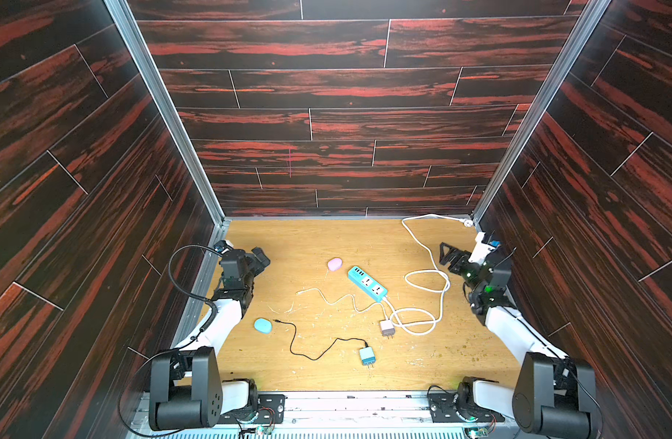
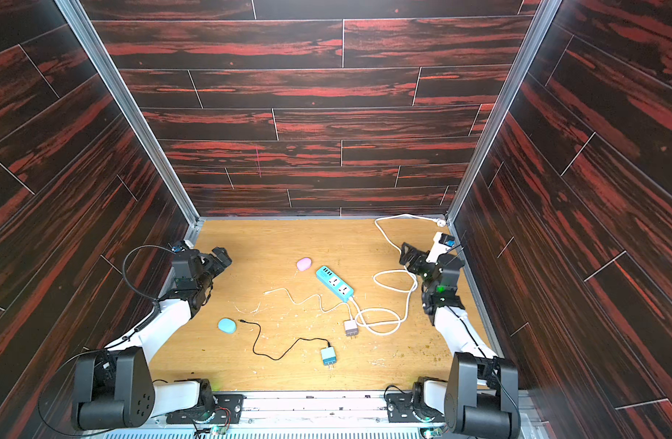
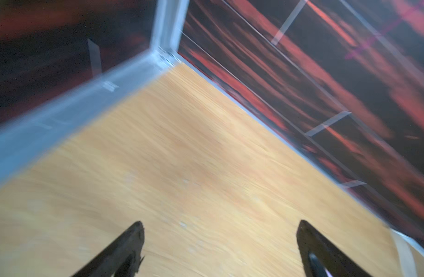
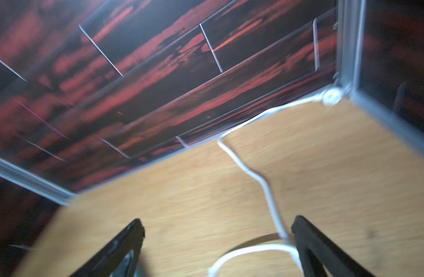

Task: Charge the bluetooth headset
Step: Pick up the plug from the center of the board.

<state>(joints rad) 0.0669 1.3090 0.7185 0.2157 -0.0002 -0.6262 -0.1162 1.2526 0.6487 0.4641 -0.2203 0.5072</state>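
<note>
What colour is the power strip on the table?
Turquoise, with white socket faces; the power strip shows best in a top view.

Enclosure: dark red-and-black wood-grain panel walls on three sides, joined by silver aluminium corner posts. Base: light oak-veneer tabletop, scuffed white mid-surface.
</note>
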